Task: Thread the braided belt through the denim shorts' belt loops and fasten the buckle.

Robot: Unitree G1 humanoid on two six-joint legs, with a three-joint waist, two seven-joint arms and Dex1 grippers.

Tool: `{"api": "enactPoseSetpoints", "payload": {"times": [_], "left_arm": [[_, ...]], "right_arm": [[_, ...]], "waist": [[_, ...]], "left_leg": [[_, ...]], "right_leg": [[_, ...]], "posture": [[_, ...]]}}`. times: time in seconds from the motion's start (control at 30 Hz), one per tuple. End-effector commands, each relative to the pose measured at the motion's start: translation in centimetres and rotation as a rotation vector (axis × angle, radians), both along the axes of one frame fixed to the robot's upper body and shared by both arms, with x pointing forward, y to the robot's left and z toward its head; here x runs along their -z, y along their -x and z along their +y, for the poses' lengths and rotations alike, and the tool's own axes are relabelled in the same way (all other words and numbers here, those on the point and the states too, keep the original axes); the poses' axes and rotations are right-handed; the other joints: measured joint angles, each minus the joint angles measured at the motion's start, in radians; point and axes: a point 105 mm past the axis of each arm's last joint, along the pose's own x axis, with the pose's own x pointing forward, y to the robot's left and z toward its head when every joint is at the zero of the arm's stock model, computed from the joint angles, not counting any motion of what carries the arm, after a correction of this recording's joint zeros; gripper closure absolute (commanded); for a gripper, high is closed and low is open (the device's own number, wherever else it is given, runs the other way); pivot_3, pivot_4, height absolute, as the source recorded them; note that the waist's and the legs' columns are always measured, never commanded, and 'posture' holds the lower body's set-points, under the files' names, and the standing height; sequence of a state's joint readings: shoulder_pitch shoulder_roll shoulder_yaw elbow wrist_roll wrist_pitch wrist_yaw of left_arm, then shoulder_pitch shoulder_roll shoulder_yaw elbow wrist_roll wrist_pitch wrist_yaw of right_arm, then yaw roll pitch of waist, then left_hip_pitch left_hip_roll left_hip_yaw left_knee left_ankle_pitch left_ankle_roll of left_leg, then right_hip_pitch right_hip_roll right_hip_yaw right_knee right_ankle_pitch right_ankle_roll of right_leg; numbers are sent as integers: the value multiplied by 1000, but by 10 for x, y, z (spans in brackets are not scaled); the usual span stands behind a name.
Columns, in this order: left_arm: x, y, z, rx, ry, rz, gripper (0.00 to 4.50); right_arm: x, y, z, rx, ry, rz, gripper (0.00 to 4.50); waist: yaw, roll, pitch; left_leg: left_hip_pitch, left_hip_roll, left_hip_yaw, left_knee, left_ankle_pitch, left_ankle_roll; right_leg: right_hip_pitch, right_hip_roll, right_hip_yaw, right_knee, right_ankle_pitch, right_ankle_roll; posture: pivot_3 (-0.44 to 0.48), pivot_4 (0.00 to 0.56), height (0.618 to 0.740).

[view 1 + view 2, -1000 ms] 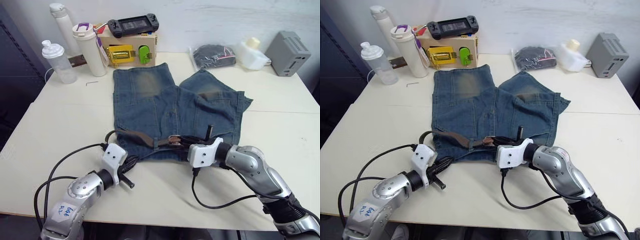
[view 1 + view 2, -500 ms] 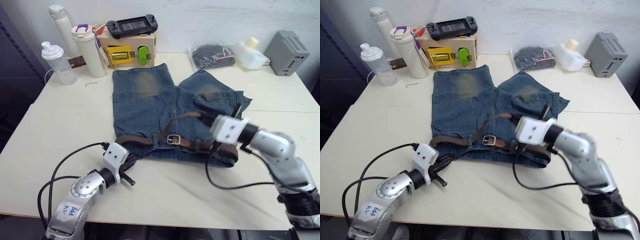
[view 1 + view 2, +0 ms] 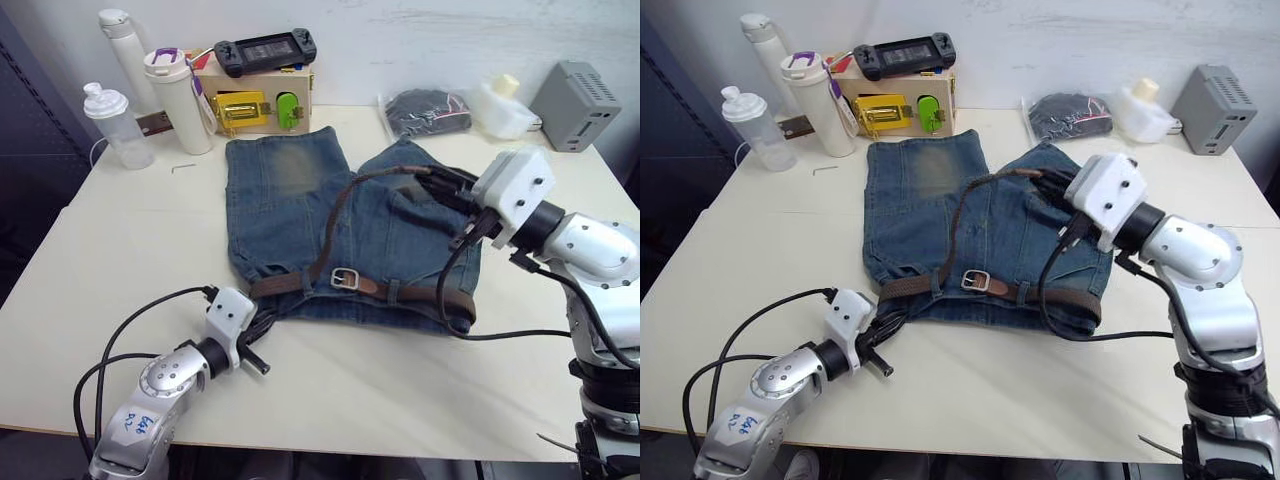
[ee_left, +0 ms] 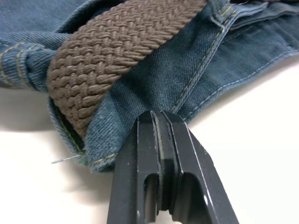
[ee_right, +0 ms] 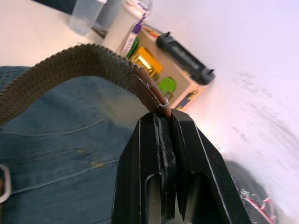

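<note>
Right gripper is hanging raised over the right leg of the denim shorts, its 2 fingers pinching together on the leather-tipped end of the braided belt (the right wrist view shows the tip sitting right at the closed fingertips). From that end the belt is arcing up and left over the shorts, then dropping toward the near edge at the waistband. There it is running along the waistband from the near-left corner to the near-right corner, passing under the belt loops. The buckle is lying flat on the waistband near its middle, silver frame facing up, with the belt's free length crossing down just left of it.

Left gripper is sitting low on the table at the near-left corner of the shorts. Its fingers are pressing together, tips touching the denim hem just beside the belt's looped end; cannot tell whether any cloth is actually caught between them.

Shorts are lying flat in the middle of the table, legs pointing far, waistband near.
</note>
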State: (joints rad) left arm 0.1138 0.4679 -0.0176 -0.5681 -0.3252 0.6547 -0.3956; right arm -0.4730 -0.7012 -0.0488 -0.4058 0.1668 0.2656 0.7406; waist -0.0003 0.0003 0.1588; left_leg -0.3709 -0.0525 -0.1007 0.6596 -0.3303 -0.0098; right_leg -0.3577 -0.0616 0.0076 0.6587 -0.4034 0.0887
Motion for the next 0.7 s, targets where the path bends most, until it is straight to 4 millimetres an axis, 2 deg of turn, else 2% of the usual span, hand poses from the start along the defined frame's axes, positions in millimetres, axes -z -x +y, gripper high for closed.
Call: {"api": "enactPoseSetpoints", "payload": {"times": [0.03, 0.07, 0.17, 0.23, 0.3, 0.33, 0.43, 0.47, 0.7], "left_arm": [[-45, 10, -12, 145, 111, -64, 4448], [-55, 12, -12, 172, 130, -76, 4448], [-82, 18, -14, 254, 194, -98, 3548], [-110, 22, -16, 327, 302, -138, 2720], [-134, 12, -16, 328, 307, -229, 1859], [-139, 7, -16, 311, 279, -259, 1463], [-135, -14, -15, 254, 54, -373, 193], [-134, -20, -16, 245, 3, -410, 47], [-126, -38, -17, 255, -171, -554, 47]], "right_arm": [[16, 7, 20, -49, 115, -15, 4500], [23, 6, 23, -49, 137, -5, 4500], [35, 5, 33, -65, 175, -8, 4500], [42, 3, 39, -63, 201, -17, 4500], [47, 3, 44, -75, 228, -28, 4500], [48, 4, 45, -80, 234, -31, 4500], [48, 7, 50, -106, 237, -44, 4500], [48, 8, 52, -117, 238, -51, 4500], [44, 15, 58, -160, 250, -81, 4500]], "waist": [[-1, 0, 1], [-1, -1, 2], [0, -1, 2], [-1, -1, 2], [1, -2, 2], [1, -2, 2], [-2, -2, 2], [-3, -2, 2], [-3, -2, 3]], "left_leg": [[0, 0, 0, 0, 0, 0], [-1, 0, 0, 0, 0, 0], [-2, 1, 0, 1, 0, 0], [-2, 1, 0, 1, 0, 0], [-2, 1, 0, 1, 0, 0], [-2, 1, -1, 2, 0, 0], [-2, 0, 0, 2, 0, 0], [-2, 0, 0, 1, 0, 0], [-2, 0, 1, 0, 0, 0]], "right_leg": [[0, 0, 0, 0, 0, 0], [-1, 0, 0, 0, 0, 0], [-1, 0, 0, 0, 0, 0], [-1, 0, 0, 0, 0, 0], [-1, 0, -1, 1, 0, 0], [-1, 1, -1, 1, 0, 0], [0, 1, -1, 0, 0, 0], [0, 1, -1, 0, 0, 0], [-2, 1, -1, 0, 0, 0]], "posture": [[0, 150, 740], [0, 150, 740], [0, 150, 740], [0, 150, 740], [0, 150, 740], [0, 150, 740], [0, 150, 740], [0, 150, 740], [0, 150, 740]]}}
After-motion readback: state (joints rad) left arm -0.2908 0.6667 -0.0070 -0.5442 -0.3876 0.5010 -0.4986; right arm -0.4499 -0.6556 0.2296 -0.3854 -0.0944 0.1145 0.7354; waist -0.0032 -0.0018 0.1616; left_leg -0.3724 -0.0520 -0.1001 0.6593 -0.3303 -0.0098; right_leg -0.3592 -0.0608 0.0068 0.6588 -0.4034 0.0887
